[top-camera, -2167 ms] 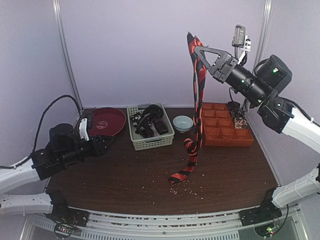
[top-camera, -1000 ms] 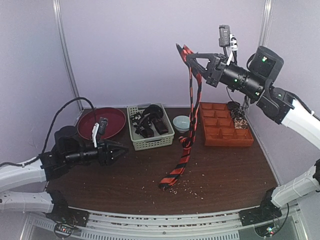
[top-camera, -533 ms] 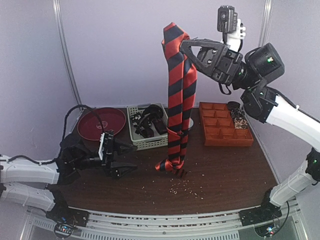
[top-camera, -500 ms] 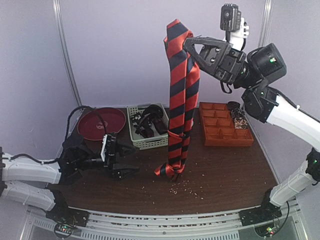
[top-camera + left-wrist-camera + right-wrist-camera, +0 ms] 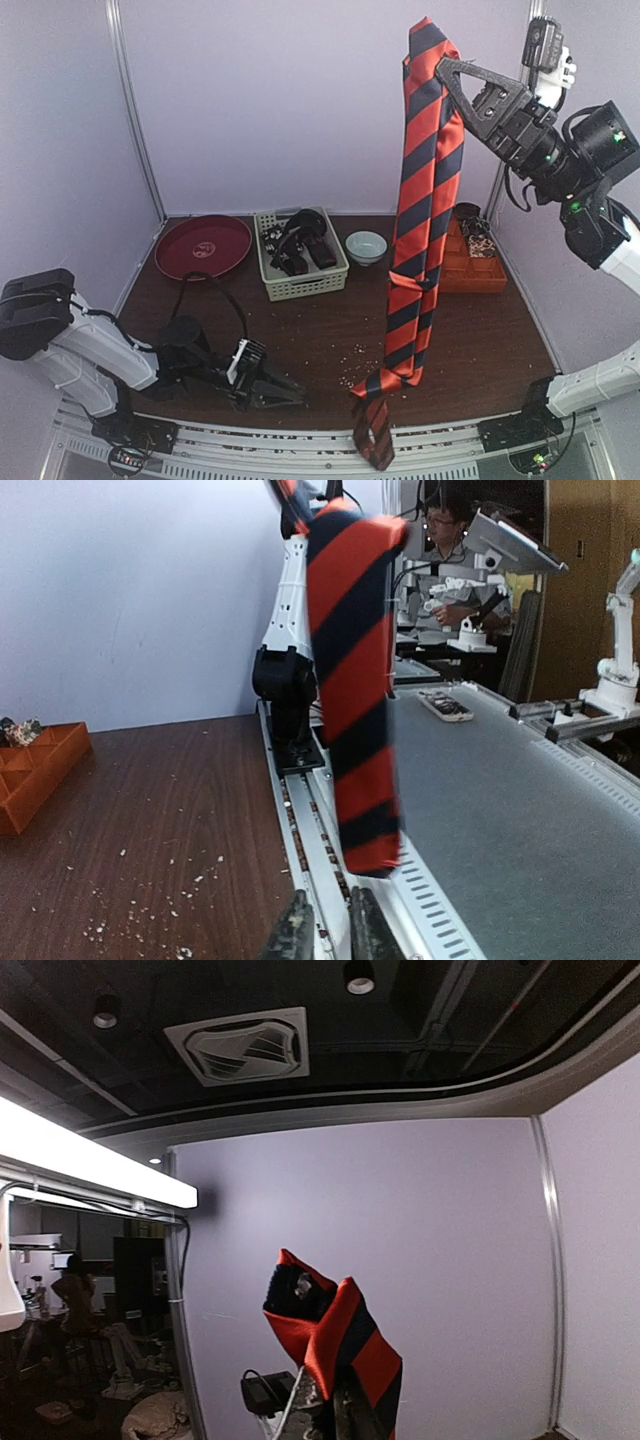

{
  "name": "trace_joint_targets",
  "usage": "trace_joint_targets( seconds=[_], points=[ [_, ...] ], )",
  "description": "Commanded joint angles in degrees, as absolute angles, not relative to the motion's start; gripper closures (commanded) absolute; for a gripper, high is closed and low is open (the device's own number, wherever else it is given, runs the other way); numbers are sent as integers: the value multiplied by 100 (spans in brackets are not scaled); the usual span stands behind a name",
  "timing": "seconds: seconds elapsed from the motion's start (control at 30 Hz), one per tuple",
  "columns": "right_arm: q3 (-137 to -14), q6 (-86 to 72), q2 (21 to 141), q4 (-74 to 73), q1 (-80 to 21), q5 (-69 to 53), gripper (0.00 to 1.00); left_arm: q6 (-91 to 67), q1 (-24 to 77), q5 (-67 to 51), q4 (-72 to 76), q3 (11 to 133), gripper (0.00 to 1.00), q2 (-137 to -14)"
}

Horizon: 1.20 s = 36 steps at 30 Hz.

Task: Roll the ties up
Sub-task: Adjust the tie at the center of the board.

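My right claw [image 5: 441, 64] pinches striped tie [image 5: 420, 200] aloft | my left claw [image 5: 330, 938] barely parted, holding nothing | basket [image 5: 300, 292]: black headphones, small dark objects [image 5: 300, 245]

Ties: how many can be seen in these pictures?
1 for certain: the striped tie hangs from the right gripper. In the basket, I see black headphones and small dark objects, but no more ties.
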<state>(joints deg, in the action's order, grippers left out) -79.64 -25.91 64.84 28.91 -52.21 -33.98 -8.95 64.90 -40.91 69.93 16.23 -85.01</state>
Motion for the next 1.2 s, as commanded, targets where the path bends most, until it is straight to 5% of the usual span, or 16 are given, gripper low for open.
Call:
trace_joint_targets(
  seconds=[0.0,0.1,0.27,0.53,0.8,0.87,1.0,1.17],
  points=[
    [-7302,-1942,5985,2142,-4912,-1472,100,-881,6503,-3961,7913,1460,100,-7932],
    [-7001,-2212,5902,2578,-4710,-1939,100,-610,6506,-3844,6898,1799,100,-7690],
    [-7297,-3064,6550,3641,-4703,-4517,100,-134,6506,-2910,6192,1872,47,-7568],
    [-7662,-4344,7232,5294,-4804,-5311,100,-226,6508,-1872,6061,2213,33,-8030],
    [-7897,-5406,7834,6761,-4820,-5240,100,-940,6783,-2073,7790,2408,28,-9488],
    [-7776,-5518,7846,7013,-4812,-5190,100,-1099,6920,-2170,8439,2480,31,-9971],
    [-7342,-4966,7475,6275,-4674,-4861,100,-1221,6996,-1519,9971,1835,96,-10161],
    [-6534,-2875,6362,3412,-4135,-3141,100,-352,7003,258,8864,1161,100,-8580]
  ],
)
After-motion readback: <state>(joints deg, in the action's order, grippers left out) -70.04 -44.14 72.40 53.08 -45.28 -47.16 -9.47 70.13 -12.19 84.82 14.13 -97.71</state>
